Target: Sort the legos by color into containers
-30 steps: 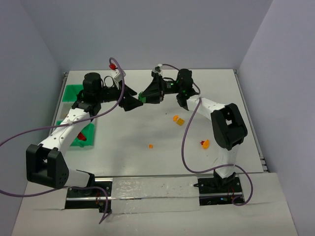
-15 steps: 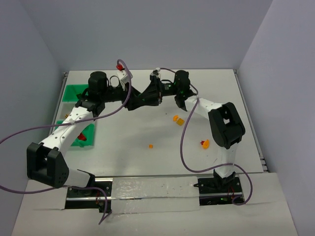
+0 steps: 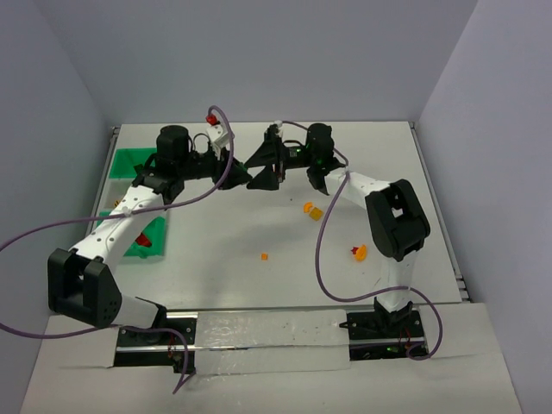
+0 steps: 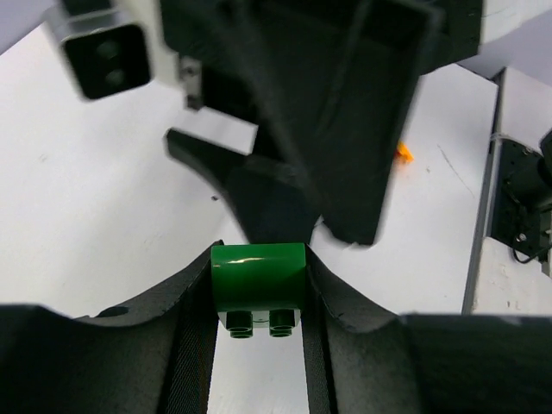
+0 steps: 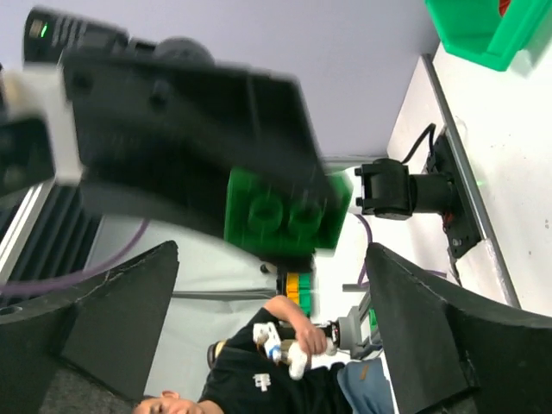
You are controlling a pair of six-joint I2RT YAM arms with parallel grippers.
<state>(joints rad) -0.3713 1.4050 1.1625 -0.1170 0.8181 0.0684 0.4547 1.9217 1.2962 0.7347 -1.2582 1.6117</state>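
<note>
A green lego (image 4: 259,274) sits clamped between the two black fingers of my left gripper (image 4: 259,259), smooth side toward its camera, held in the air over the back of the table. My right gripper (image 5: 274,259) faces it tip to tip with its jaws spread wide on either side of the same green lego (image 5: 289,211), not touching it. In the top view the left gripper (image 3: 242,176) and right gripper (image 3: 258,171) meet mid-table and hide the brick. The containers (image 3: 129,164) stand along the left edge, a red lego (image 3: 144,241) lying in the near green one.
Loose legos lie on the white table: an orange-yellow one (image 3: 312,210), a tiny orange one (image 3: 264,256) and a red-and-orange one (image 3: 358,252). A whitish bin (image 3: 108,204) sits between the two green ones. Purple cables loop off both arms.
The left gripper has shut on the green lego that the right gripper was holding. The right gripper's jaws have spread apart and let go of it.
</note>
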